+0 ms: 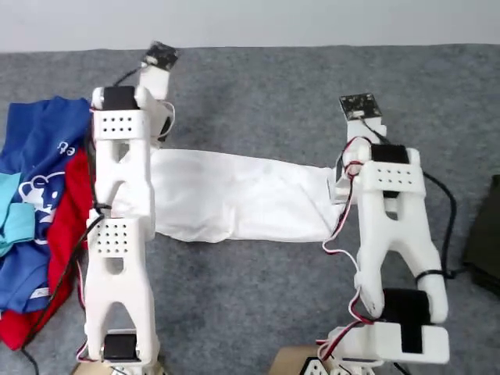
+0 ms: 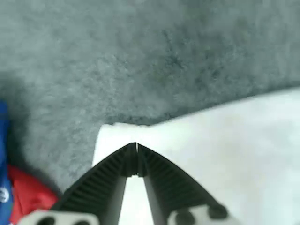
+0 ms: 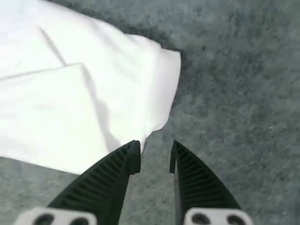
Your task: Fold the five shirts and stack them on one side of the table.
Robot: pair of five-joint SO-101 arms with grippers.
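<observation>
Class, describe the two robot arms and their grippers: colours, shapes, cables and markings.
The left arm and right arm are white plastic shells with black motors at the joints; the left arm has perforated panels. Red and black cables run along the right arm. The left gripper and right gripper have black, ribbed, pointed fingers.

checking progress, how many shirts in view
4: white shirt at the centre of the table; blue, red and teal heaped at its left edge. A fifth may hide underneath.

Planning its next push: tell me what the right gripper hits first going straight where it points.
Probably the grey table covering, right beside the white shirt. The right gripper is open and one finger lines up with the shirt's edge; depth is unclear.
</observation>
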